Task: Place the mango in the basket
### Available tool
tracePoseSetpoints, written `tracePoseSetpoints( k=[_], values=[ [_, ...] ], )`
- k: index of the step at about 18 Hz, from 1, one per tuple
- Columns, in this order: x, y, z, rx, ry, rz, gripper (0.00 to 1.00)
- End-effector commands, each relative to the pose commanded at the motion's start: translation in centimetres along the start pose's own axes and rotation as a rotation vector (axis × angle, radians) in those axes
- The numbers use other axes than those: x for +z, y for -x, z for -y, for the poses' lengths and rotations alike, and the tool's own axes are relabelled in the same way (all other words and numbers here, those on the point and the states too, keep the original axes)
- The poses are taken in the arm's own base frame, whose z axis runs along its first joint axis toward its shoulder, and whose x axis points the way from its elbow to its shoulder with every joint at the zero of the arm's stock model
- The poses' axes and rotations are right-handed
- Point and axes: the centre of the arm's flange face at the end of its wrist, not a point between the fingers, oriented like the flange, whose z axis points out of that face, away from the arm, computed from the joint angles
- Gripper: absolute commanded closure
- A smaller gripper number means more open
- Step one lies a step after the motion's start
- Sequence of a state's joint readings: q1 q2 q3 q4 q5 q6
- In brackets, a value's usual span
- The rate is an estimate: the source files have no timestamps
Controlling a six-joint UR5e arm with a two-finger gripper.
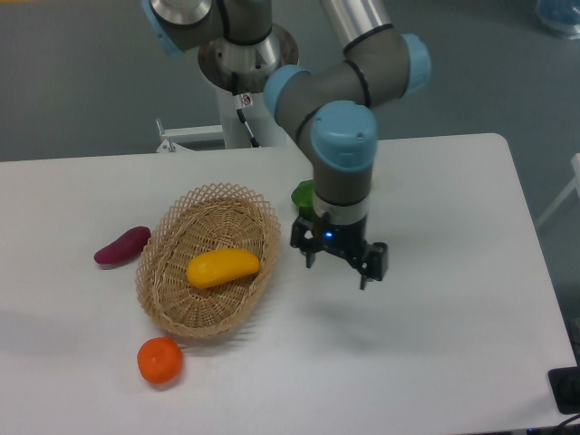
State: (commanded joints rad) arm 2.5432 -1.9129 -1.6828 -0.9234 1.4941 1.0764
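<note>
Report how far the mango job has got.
Done: the mango lies inside the basket, resting on its woven floor. In hand: nothing; the gripper hangs open and empty over bare table to the right of the basket. Left: nothing visible for the placement itself. At most, the arm may need to retreat.

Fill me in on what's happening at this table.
A single robot arm is working with produce. The mango lies inside the basket, so that job looks done. The gripper hangs over the bare table to the basket's right, jaws open and holding nothing. A purple sweet potato and a tangerine sit outside the basket; a leafy green is mostly hidden behind the arm.
</note>
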Motion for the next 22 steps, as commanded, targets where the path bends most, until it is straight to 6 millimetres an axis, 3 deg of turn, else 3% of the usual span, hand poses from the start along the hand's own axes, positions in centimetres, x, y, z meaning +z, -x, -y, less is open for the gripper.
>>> tracePoseSetpoints(
  k=[13, 17, 22],
  values=[
    [0.3, 5.7, -7.6, 0.161, 0.053, -0.01, 0.0],
    [-0.9, 6.4, -7.5, 0.215, 0.065, -0.051, 0.0],
    [-0.8, 6.3, -7.4, 0.216, 0.065, -0.054, 0.0]
  ],
)
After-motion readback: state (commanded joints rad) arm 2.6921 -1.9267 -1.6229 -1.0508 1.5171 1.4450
